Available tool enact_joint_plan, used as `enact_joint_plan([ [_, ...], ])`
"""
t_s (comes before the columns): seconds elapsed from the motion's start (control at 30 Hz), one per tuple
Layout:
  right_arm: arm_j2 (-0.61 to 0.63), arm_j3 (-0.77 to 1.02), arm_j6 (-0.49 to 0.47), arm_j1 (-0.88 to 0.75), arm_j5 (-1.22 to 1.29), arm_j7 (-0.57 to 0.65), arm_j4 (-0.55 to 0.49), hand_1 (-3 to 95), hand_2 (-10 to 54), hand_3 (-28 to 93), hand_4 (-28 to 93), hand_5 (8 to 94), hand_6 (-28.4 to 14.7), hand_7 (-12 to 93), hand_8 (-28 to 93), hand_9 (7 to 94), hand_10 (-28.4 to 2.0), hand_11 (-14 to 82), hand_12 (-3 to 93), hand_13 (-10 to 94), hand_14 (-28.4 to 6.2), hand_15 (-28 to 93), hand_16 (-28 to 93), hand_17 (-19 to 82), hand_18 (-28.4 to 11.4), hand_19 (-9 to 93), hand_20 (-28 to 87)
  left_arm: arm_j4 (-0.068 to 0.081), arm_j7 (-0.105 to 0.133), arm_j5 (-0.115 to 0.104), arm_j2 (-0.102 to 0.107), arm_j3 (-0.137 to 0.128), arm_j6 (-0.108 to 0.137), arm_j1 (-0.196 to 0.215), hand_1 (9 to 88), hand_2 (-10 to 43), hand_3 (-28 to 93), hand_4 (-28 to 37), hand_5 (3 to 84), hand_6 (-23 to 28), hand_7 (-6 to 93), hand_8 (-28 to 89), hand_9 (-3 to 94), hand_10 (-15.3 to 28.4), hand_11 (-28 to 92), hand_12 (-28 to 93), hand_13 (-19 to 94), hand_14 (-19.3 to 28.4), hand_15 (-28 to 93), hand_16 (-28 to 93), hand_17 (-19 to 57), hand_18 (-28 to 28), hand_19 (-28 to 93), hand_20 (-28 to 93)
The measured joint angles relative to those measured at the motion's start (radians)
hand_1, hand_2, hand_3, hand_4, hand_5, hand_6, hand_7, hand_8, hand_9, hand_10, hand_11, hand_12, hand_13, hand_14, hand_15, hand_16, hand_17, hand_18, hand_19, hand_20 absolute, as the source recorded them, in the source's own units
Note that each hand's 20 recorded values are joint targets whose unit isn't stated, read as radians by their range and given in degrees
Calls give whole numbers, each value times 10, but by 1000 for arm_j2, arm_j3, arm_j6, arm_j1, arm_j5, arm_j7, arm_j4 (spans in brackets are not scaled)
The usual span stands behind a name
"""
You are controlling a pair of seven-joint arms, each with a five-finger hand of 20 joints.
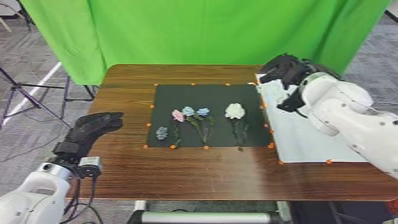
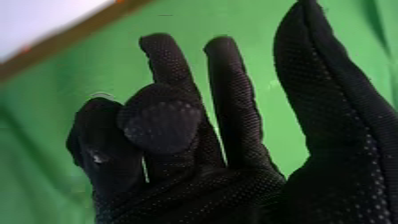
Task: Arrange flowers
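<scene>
Brown wooden table (image 1: 200,175), visible grain. Flat black rectangular mat (image 1: 213,94) lies across the middle, toward the far side. Large white rectangular sheet (image 1: 311,146) lies just beside it, on the right. Small orange markers (image 1: 206,147) dot the mat's edges and the sheet's near edge.

5 flowers (image 1: 234,111) on mat (image 1: 164,100); sheet (image 1: 311,145) right; curtain (image 1: 195,35) behind table (image 1: 204,180).

Black mat (image 1: 253,92): a gap between blue flowers (image 1: 203,112) and white flower (image 1: 234,111).
White sheet (image 1: 306,145): right arm (image 1: 338,102) in the way.
Near side of table (image 1: 204,175): room to pass.
</scene>
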Motion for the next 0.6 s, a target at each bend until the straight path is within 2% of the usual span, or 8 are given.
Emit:
enact_joint_plan([
  [0.13,3,-2,-23,11,-198,58,94,366,-95,632,-145,451,-1,44,-47,479,-184,62,208,751,-80,670,311,483,-193,921,549,0,0,0,0,0,0,0,399,81,571,-125,497,18,187,-83,467,148,243,101,353,188,229,-36,4,135,178,118],
  [0.3,-20,103,-161,-28,-189,113,225,373,-95,628,-146,461,-6,46,-46,487,-184,66,209,750,-83,673,303,481,-195,924,538,0,-1,0,-1,-1,-1,1,399,81,571,-125,498,18,186,-83,467,147,242,101,353,189,230,-35,4,135,178,118],
  [0.4,-19,86,-158,-39,-150,118,264,377,-95,625,-148,478,-2,58,-46,505,-181,71,211,751,-82,675,299,484,-196,928,533,0,-2,0,-1,-2,-5,0,399,81,570,-125,498,18,187,-82,467,148,242,101,353,188,229,-36,4,135,178,118],
  [0.6,-32,50,-130,-72,-153,118,279,383,-95,627,-146,488,-5,61,-49,537,-175,78,214,763,-77,677,294,492,-195,931,532,0,-5,0,-1,-2,-12,-2,400,82,568,-125,498,18,187,-83,467,148,242,101,353,188,229,-36,4,135,178,118],
])
